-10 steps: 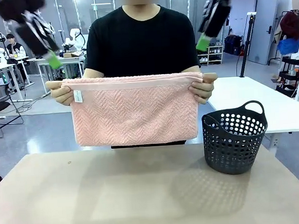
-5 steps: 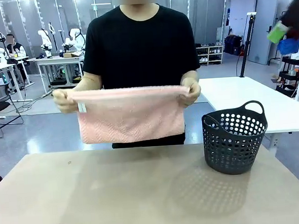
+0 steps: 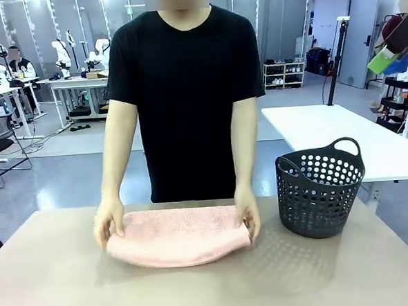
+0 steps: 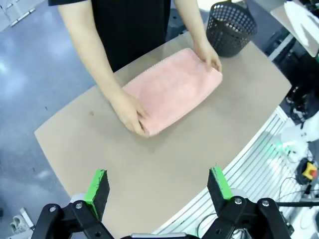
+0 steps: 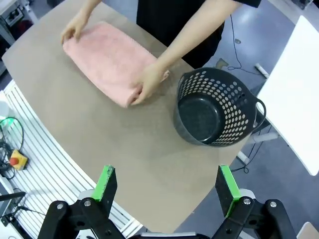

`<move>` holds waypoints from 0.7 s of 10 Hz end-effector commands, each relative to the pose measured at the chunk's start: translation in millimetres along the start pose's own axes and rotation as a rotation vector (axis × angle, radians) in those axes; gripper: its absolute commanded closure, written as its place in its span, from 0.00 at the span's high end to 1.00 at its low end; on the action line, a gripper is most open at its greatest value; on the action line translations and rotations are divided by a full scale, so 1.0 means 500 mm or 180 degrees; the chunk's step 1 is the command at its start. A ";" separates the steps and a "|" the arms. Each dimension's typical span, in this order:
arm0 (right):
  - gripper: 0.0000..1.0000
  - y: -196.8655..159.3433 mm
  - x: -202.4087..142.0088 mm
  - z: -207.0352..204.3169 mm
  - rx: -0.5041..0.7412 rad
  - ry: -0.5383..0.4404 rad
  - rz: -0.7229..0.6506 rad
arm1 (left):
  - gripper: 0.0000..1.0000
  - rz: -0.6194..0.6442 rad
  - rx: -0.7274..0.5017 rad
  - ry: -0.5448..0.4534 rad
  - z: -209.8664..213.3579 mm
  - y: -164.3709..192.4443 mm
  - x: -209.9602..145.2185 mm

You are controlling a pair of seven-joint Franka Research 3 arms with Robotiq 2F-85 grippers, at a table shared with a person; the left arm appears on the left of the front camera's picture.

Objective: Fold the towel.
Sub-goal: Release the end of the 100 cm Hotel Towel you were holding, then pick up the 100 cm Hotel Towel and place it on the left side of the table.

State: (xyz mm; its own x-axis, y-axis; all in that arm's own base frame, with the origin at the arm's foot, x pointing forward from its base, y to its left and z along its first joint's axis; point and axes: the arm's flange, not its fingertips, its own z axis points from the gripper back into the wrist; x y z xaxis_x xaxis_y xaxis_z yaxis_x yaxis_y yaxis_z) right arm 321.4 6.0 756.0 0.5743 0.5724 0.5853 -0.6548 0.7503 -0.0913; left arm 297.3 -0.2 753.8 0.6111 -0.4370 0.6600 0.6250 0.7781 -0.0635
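Fingers of left gripper (image 4: 157, 174) and right gripper (image 5: 165, 172) stand released, well above the dark perforated plastic basket (image 3: 320, 187). Left of it, the salmon-pink terry towel (image 3: 178, 236), aloft a second ago, lies folded on the tan bench (image 3: 213, 294) under the person's hands (image 3: 108, 225). The folding looks nearly done.

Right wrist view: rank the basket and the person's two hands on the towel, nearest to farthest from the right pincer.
1. The basket, just ahead of the open right pincer, toward picture right.
2. The hand by the basket, on the near end of the towel, mid-picture.
3. The other hand, on the towel's far end, top left.
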 end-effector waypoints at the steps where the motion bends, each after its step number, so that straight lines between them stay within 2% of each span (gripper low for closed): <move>1: 1.00 -0.004 -0.002 0.013 0.0007 0.0006 -0.0002 | 1.00 0.0016 -0.0026 0.0017 0.011 0.004 -0.004; 7: 1.00 -0.004 -0.002 0.013 0.0007 0.0006 -0.0002 | 1.00 0.0016 -0.0026 0.0017 0.011 0.004 -0.004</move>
State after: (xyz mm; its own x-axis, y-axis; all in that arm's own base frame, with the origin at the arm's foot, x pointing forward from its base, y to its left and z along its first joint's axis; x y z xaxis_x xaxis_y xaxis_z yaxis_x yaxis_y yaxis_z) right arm 320.5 3.3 758.6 0.5729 0.5687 0.5902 -0.6522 0.7524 -0.0920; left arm 297.6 5.1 753.6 0.6151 -0.4283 0.6620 0.6201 0.7814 -0.0707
